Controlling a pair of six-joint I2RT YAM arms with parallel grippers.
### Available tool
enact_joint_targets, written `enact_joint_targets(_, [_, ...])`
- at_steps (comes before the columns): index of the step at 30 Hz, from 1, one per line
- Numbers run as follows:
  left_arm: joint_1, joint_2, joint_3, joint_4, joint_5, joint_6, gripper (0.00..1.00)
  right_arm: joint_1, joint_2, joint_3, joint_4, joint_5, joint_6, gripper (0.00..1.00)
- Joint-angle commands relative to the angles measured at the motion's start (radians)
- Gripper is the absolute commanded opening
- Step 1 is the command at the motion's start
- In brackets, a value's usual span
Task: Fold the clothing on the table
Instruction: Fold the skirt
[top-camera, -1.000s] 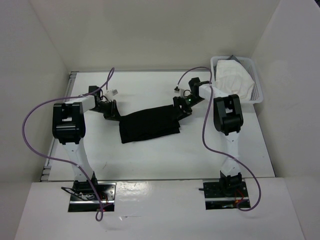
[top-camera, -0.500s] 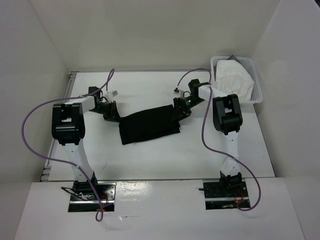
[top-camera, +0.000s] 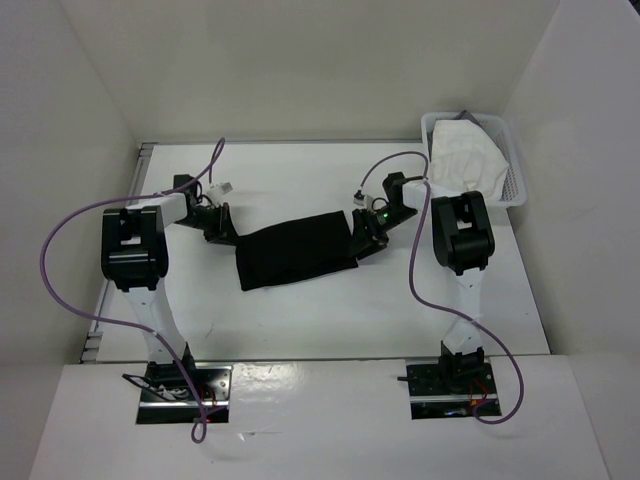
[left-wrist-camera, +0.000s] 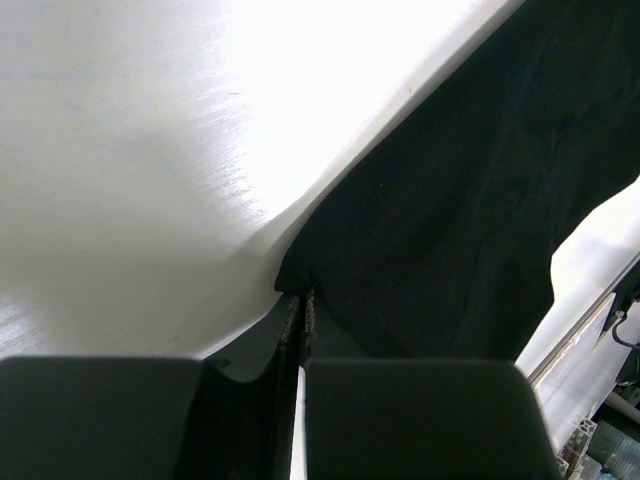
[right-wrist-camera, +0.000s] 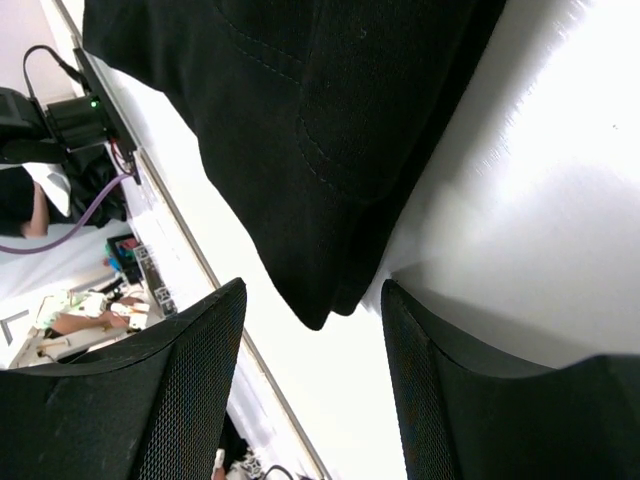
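The black clothing lies as a folded, slanted rectangle in the middle of the white table. My left gripper is at its left end. In the left wrist view that gripper is shut, pinching a corner of the clothing low over the table. My right gripper is at the garment's right edge. In the right wrist view it stands open, and the rounded corner of the clothing hangs between its mesh-padded fingers, touching neither.
A white mesh basket holding a white cloth stands at the back right corner. Purple cables loop beside both arms. A metal edge strip runs along the table's left side.
My right gripper has moved toward the near side along the garment's right edge, and its jaws have narrowed a little. The left gripper keeps its pinch in place.
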Motion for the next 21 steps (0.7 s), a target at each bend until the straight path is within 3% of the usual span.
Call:
enact_joint_targets(1, [0.008,-0.032,-0.018,-0.011,-0.008,0.039,0.03,-0.008,0.0,-0.032,0.048,0.141,-0.047,0.63])
enact_joint_targets(21, [0.008,-0.041,-0.028,-0.02,-0.008,0.058,0.03,0.02,0.078,0.034,0.057,0.072,-0.038,0.63])
